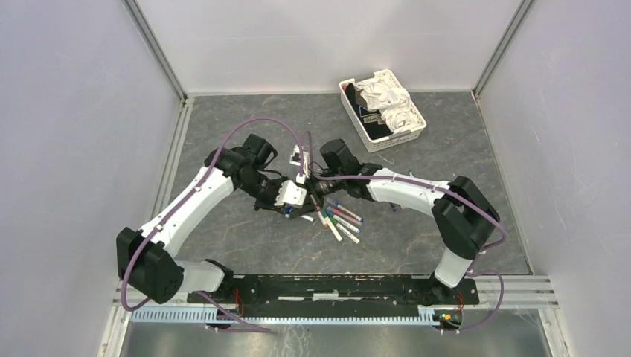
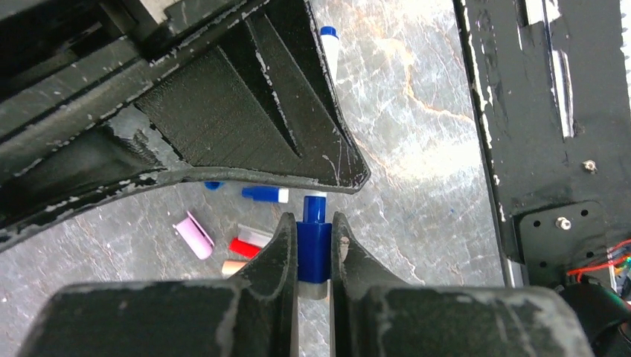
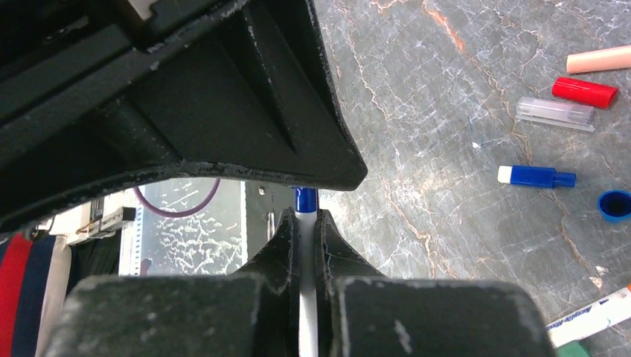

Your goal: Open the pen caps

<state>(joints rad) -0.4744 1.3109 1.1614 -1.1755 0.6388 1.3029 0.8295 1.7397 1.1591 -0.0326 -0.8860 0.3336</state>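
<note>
Pen cap point(image 2: 314, 251) in left pincer point(image 2: 312, 224) — pen point(image 3: 307, 297) in right pincer point(image 3: 305, 223).

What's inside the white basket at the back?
Crumpled white cloth fills most of the basket, with some dark things poking out beside it. Anything under the cloth is covered, so I can't tell.

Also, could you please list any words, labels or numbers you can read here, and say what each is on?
Nothing can be quoted.
White pen barrel, lower right of the right wrist view: a line of dark print, too blurred to read.
Blue cap held in the left gripper: no print visible.
</note>
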